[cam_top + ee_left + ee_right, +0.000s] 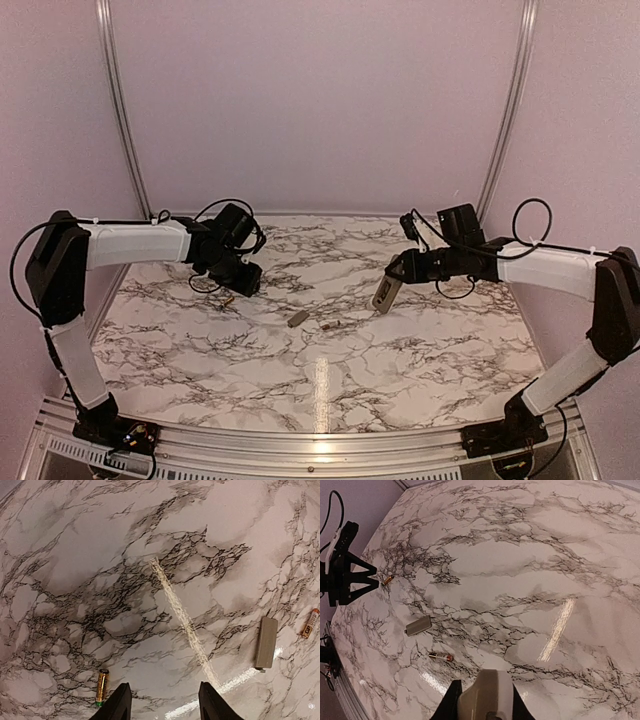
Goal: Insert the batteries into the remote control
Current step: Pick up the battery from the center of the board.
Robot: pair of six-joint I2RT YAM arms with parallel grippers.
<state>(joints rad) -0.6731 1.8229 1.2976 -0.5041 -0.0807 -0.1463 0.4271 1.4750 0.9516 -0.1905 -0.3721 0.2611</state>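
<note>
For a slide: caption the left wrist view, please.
Open left gripper above marble table, one battery by its finger, cover and second battery farther right.

right wrist view: remote control point(487, 696) cut off by bottom edge, only one end showing, button face unseen | left wrist view: left gripper point(162, 704) cut off, just two fingertips in frame | top view: left battery point(227, 299) and right battery point(325, 325) too small to tell polarity

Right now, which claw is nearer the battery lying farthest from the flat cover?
Left. The left claw hangs open right beside that battery; the right claw, shut on the remote control, is beyond the cover and the other battery.
</note>
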